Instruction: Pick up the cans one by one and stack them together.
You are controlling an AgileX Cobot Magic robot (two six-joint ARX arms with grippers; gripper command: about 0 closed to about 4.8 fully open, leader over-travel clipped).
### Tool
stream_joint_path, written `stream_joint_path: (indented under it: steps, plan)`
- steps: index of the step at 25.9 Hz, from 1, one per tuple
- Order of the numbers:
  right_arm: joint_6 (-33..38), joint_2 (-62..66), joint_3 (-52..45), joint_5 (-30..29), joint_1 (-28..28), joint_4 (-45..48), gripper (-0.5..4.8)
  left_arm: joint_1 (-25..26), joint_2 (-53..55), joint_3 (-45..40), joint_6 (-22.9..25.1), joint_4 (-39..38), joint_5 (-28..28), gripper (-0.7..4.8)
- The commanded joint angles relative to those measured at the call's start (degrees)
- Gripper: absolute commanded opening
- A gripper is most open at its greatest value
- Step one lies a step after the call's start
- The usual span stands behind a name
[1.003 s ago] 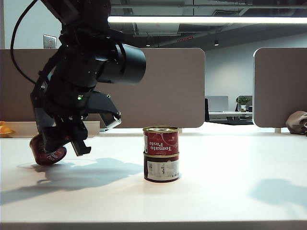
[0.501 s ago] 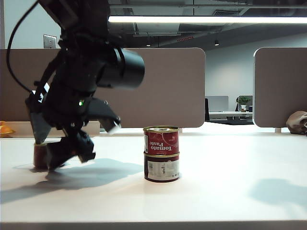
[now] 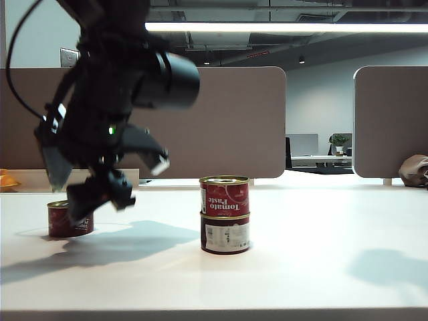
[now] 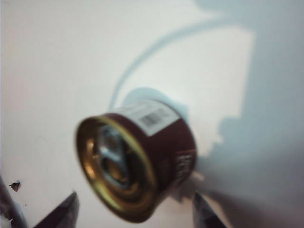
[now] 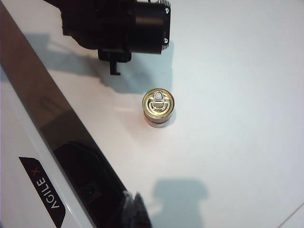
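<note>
The short dark-red tomato-paste tin with gold lid stands upright on the white surface, apart from the two-tin stack. Rigid, smooth metal likely slips; grip across its sidewall. The left hand hovers spread above it; the right hand is closed, off aside.

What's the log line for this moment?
left gripper: open above loose can | stack: two cans | right gripper: shut, away

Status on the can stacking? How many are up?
Done: two cans stacked mid-table, top can on bottom can. In hand: nothing. The left claw is open above the third can, which stands upright on the table at the left. Left: grasp it and stack it. Right claw is shut, off to the side.
</note>
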Motion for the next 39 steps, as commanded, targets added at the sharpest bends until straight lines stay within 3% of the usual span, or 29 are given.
stream_joint_path:
  steps: [1,3,8,13,17,25,29,39]
  plan:
    - [-0.17,-0.20,0.15,-0.24,0.00,1.07,-0.05,0.04,-4.28,0.26,0.22,0.59,2.12,3.08]
    - [-0.15,-0.20,0.15,-0.24,0.00,1.03,-0.05,0.59,-7.52,0.28,0.55,0.39,9.68,3.08]
    - [-0.11,-0.22,0.15,-1.75,0.02,-1.29,-0.05,3.91,-12.59,0.31,0.28,2.60,18.80,3.06]
    - [0.15,-0.42,0.15,-1.79,0.02,-6.45,-0.05,14.75,-14.03,1.70,0.15,3.04,35.89,3.04]
    - [2.43,-1.88,-0.55,-5.73,0.04,-6.21,-0.05,19.87,-13.90,1.70,1.84,3.17,41.29,3.04]
    - [4.59,-3.91,-0.59,-5.64,0.04,-6.21,-0.05,20.09,-11.47,1.70,3.54,4.09,42.62,3.11]
    - [5.53,-4.37,-0.61,-5.62,0.02,-6.25,-0.05,20.09,-9.40,1.70,3.96,3.82,42.62,3.96]
    - [5.66,-4.50,-0.90,-5.62,0.02,-6.25,-0.05,20.09,-6.21,1.70,3.93,4.85,41.13,4.04]
